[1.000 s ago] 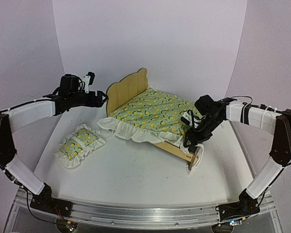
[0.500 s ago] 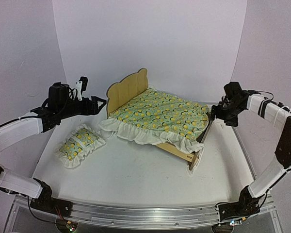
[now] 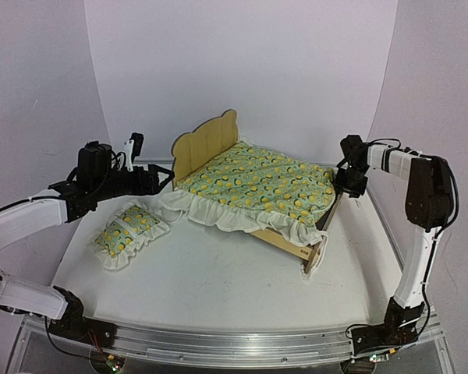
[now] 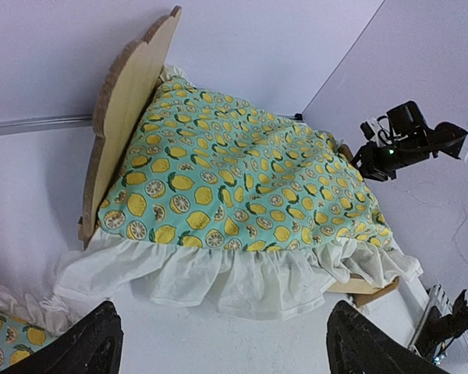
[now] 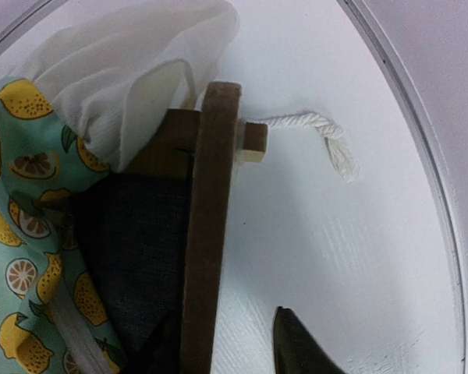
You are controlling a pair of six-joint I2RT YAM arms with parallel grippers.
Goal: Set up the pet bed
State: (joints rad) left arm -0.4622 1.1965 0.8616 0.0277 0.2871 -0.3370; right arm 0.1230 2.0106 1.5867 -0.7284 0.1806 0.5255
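Looking from above, I see the pet bed at centre frame on the surface, with the quilt spread over it. My left gripper hovers just left of the headboard, jaws spread wide and empty. My right gripper is at the footboard corner, jaws parted astride its edge.
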